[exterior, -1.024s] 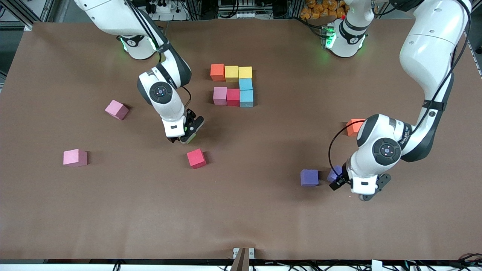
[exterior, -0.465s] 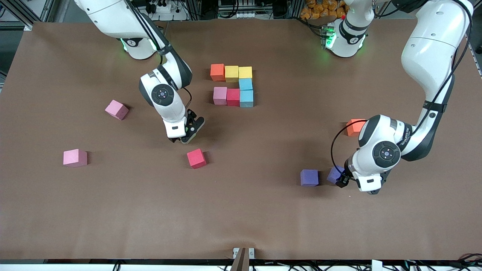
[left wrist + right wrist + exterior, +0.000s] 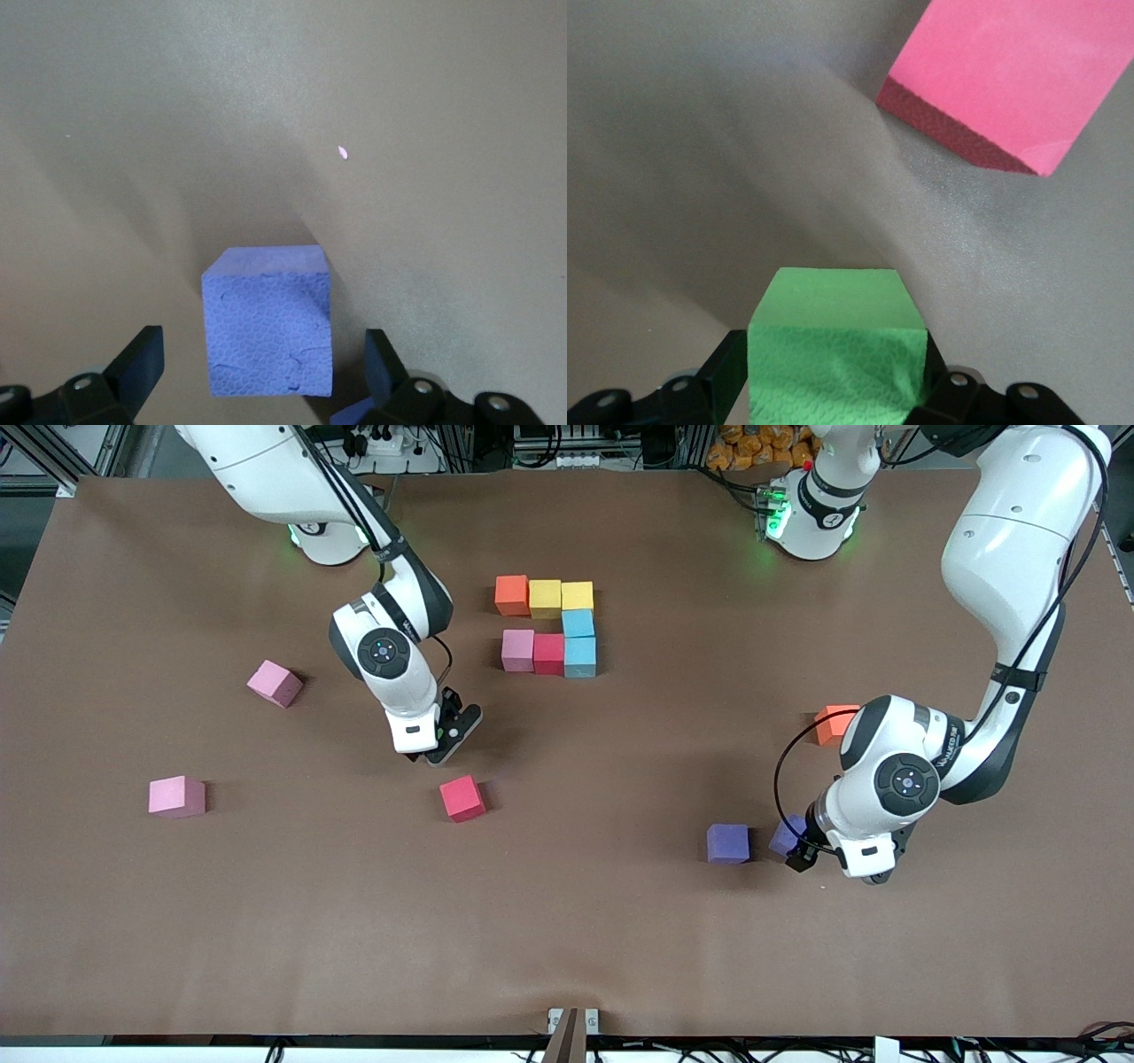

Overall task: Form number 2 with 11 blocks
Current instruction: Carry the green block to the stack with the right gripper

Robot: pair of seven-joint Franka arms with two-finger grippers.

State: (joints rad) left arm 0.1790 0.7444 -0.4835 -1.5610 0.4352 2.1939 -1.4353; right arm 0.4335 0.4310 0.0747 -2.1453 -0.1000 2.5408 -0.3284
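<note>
We see the brown worktop [image 3: 567, 921] with a partly built figure toward the robots' bases: an orange block [image 3: 511, 594] and two yellow blocks [image 3: 560, 597] in a row, a light blue block [image 3: 578, 622] under the end yellow one, and below that a row of a pink block [image 3: 517, 649], a red block [image 3: 548, 653] and a second light blue block [image 3: 580, 657], all touching.

The right tool [image 3: 440, 746] is low over the worktop, nearer to the front camera than the figure. In the right wrist view its fingers [image 3: 725, 372] are on both sides of the green block [image 3: 837, 354], so we read it as closing on that block, not yet holding it. A loose red block [image 3: 462, 797] lies just beside it, nearer to the camera.

The left tool [image 3: 833, 864] sits at the left arm's end of the table, released, its fingers [image 3: 140, 363] standing apart on either side of a purple block [image 3: 268, 323] without touching it. A second purple block [image 3: 728, 843] lies near, and another orange block [image 3: 833, 724] is partly hidden by the arm.

Two loose pink blocks [image 3: 275, 683] [image 3: 176, 796] lie toward the right arm's end.
</note>
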